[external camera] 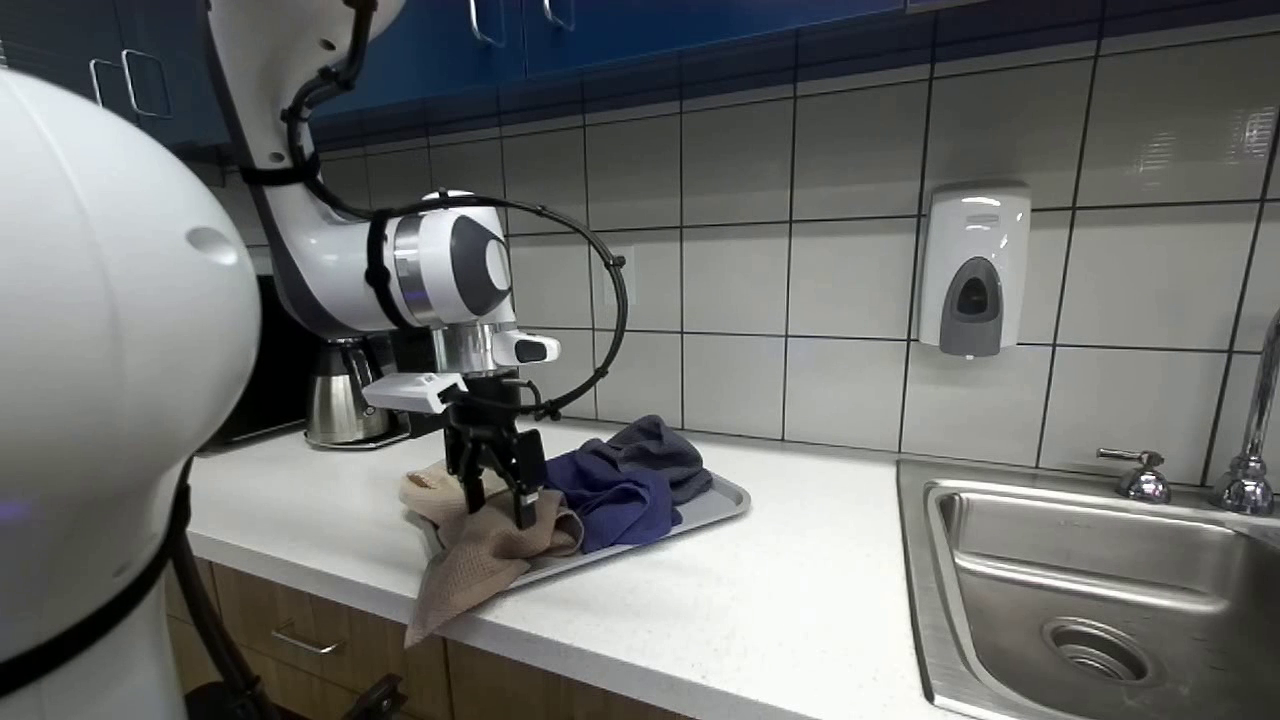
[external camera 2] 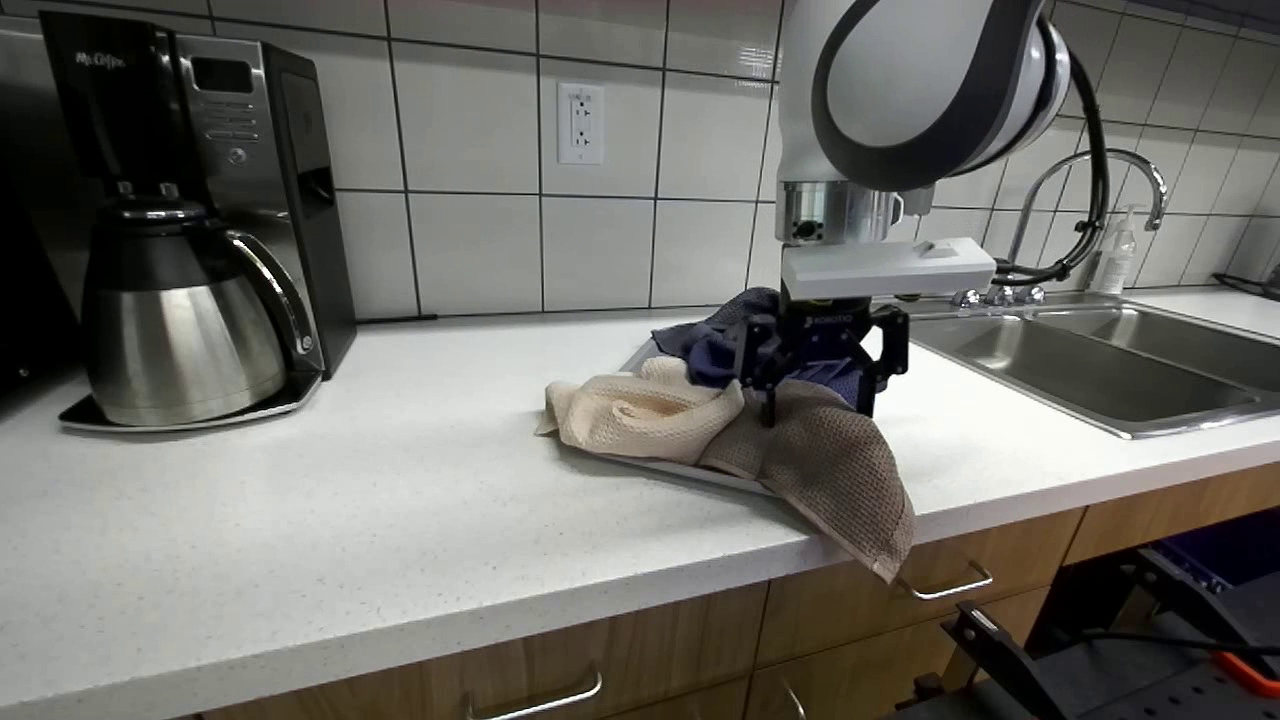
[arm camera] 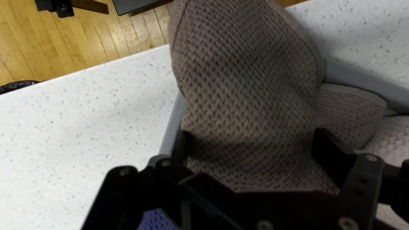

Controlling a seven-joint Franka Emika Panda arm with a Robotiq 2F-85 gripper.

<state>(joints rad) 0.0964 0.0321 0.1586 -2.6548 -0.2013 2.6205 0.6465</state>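
My gripper (external camera: 499, 512) points down over the brown waffle-weave cloth (external camera: 490, 548), its jaws wide apart. In the wrist view the brown cloth (arm camera: 246, 105) bulges between the two fingers (arm camera: 329, 153), with no pinch to be seen. The fingertips are at the cloth's surface; I cannot tell whether they touch it. One end of the brown cloth (external camera 2: 850, 480) hangs past the counter's front edge. Beside it lie a cream cloth (external camera 2: 640, 415), a blue cloth (external camera: 615, 500) and a dark grey cloth (external camera: 655, 455). All rest on a grey tray (external camera: 715, 507).
The white counter (external camera 2: 350, 530) carries a coffee maker (external camera 2: 270, 180) with a steel carafe (external camera 2: 185, 330). On the far side of the tray is a steel sink (external camera: 1080, 560) with a faucet (external camera: 1262, 430). A tiled wall (external camera: 740, 280) with a soap dispenser (external camera: 975, 270) stands behind.
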